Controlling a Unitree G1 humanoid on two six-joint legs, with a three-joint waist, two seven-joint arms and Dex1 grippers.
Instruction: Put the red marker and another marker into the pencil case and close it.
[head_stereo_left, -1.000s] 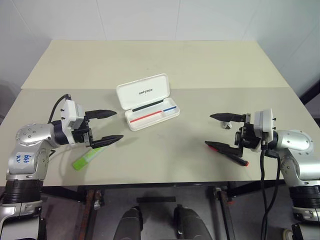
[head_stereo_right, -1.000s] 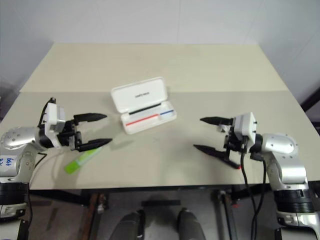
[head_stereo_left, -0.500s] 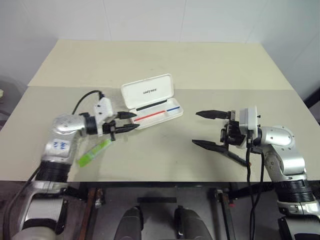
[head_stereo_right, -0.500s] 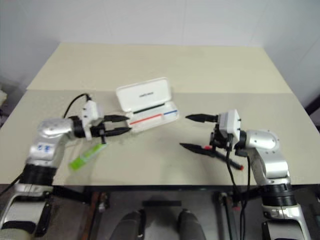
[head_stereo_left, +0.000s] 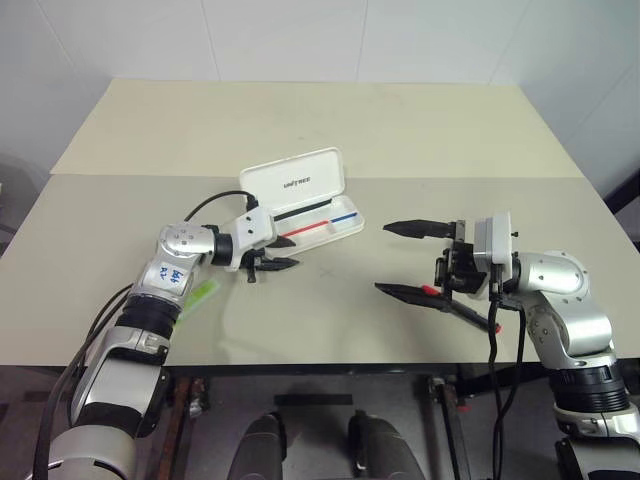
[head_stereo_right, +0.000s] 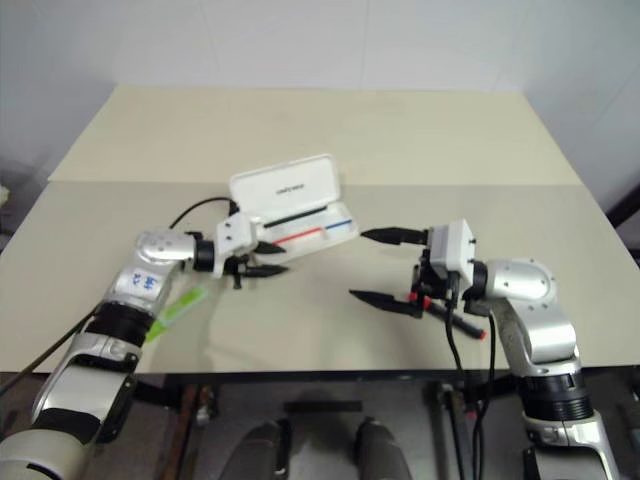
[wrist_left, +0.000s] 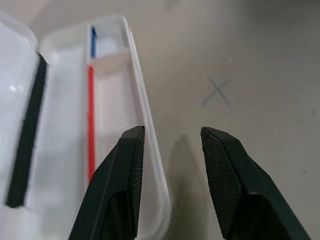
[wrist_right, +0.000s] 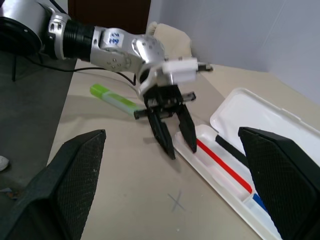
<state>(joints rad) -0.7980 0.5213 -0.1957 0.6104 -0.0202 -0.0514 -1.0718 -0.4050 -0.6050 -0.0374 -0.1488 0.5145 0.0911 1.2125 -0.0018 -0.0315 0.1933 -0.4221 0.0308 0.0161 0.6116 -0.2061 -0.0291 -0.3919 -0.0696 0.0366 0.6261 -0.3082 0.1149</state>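
The white pencil case (head_stereo_left: 296, 184) lies open mid-table, its lid up and a red and a blue stripe in its tray (wrist_left: 65, 165). My left gripper (head_stereo_left: 292, 253) is at the tray's left end, open partway; one finger (wrist_left: 117, 175) is over the tray, the other over the table, with the tray's front wall between them. The lime-green highlighter (head_stereo_left: 198, 298) lies on the table behind my left forearm, partly hidden. The red marker (head_stereo_left: 468, 311) lies on the table beneath my right gripper (head_stereo_left: 382, 257), which is wide open, empty and pointing left.
A faint pencilled cross (wrist_left: 217, 92) marks the table (head_stereo_left: 330, 330) just right of the left gripper. A black cable (head_stereo_left: 205, 207) loops over my left arm. The table's front edge (head_stereo_left: 300, 364) runs close below both arms.
My left arm swung right from beside the highlighter to the case's tray, and its fingers narrowed. The highlighter stayed on the table. My right gripper shifted a little left, still open.
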